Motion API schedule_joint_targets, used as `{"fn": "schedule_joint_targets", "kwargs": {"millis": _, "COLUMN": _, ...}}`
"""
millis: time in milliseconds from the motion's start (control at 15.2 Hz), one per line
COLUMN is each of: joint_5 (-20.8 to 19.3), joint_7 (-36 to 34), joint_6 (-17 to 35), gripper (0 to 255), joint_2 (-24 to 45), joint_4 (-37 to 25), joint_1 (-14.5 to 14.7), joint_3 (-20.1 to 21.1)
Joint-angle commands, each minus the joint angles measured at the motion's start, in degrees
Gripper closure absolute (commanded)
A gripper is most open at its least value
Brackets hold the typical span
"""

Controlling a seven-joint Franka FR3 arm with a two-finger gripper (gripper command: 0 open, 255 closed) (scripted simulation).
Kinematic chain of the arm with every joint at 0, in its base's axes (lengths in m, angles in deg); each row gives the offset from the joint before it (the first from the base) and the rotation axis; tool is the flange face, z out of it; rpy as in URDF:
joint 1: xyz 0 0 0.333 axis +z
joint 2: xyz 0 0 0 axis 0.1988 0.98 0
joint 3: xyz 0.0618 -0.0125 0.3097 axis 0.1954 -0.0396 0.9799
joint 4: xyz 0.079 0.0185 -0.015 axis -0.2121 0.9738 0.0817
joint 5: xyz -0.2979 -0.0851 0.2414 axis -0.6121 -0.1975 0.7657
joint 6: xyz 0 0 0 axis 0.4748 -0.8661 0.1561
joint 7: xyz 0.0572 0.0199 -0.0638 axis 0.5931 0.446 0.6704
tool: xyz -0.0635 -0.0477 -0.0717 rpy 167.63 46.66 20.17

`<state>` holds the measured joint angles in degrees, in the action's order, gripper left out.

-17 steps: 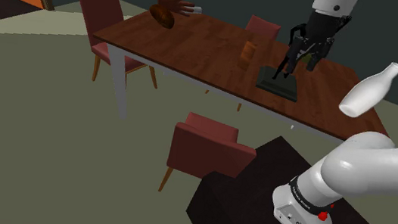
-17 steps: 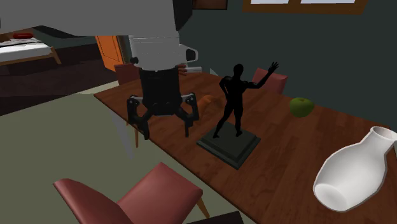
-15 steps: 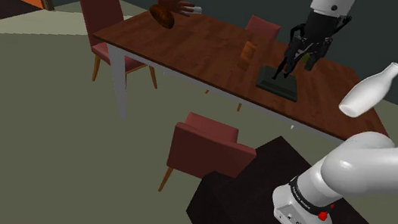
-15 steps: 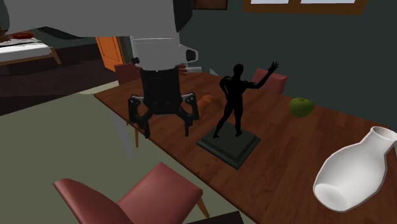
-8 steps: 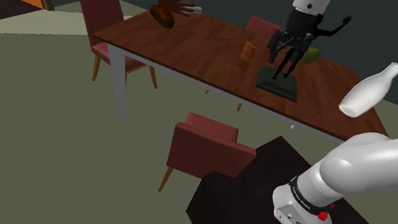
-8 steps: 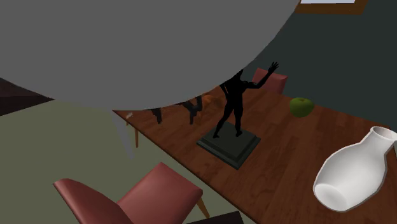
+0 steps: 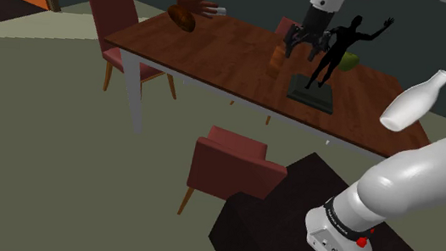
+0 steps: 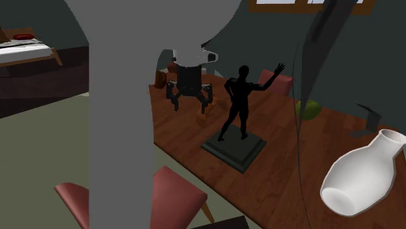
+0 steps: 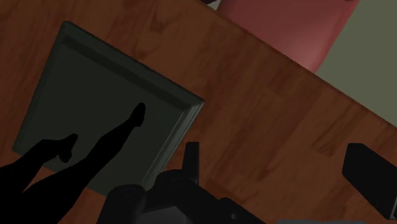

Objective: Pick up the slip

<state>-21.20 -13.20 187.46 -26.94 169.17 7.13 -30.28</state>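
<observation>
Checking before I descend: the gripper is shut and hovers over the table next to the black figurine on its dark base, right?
Not quite: the gripper is open, not shut; the second exterior view shows it spread apart with nothing held. It does hover over the table next to the black figurine on its dark base.

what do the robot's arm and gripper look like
The arm is built of thick, rounded, glossy white links. A black ring with small pale markings circles it near the base, with a small red dot just below. The wrist end is white, then a dark cylinder. The all-black gripper has two slim fingers on jointed linkages. No loose cables can be seen.
</observation>
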Motion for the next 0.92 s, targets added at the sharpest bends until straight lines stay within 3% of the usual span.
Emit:
{"fn": "schedule_joint_targets", "kwargs": {"millis": 0, "joint_5": 0.42, "joint_7": -0.63, "joint_6": 1.69, "gripper": 0, "joint_2": 3.67, "joint_4": -2.82, "joint_1": -0.54, "joint_3": -0.69}}
{"fn": "schedule_joint_targets", "kwargs": {"millis": 858, "joint_5": 5.93, "joint_7": -3.67, "joint_6": 5.91, "gripper": 0, "joint_2": 28.46, "joint_4": -28.09, "joint_1": -5.01, "joint_3": -4.88}}
